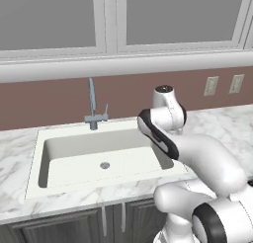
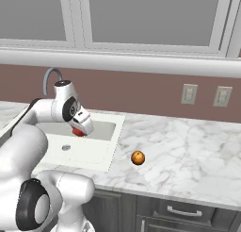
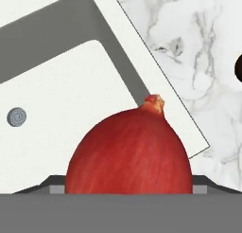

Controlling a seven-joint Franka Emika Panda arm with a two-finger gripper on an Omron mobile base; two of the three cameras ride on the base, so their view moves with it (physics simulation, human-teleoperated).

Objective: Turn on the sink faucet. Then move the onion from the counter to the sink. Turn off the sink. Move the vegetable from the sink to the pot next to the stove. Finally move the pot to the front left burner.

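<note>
My gripper [image 2: 81, 129] is shut on the onion [image 3: 130, 151], a glossy red ball. In the right base view the onion [image 2: 78, 131] hangs under the hand, above the right part of the sink [image 2: 107, 148]. The hand view looks down past it at the cream basin [image 3: 56, 90], its drain [image 3: 16, 117] and the basin's right rim. The sink faucet [image 1: 92, 101] stands upright behind the basin [image 1: 74, 155], its lever [image 1: 105, 110] at the side. White marble counter [image 2: 188, 151] surrounds the sink. The pot and the stove are out of view.
An orange ball with dark stripes [image 2: 137, 157] lies on the counter just right of the sink. Two wall outlets [image 2: 189, 94] sit on the brown backsplash. My arm's wrist [image 1: 158, 133] reaches over the sink's right side.
</note>
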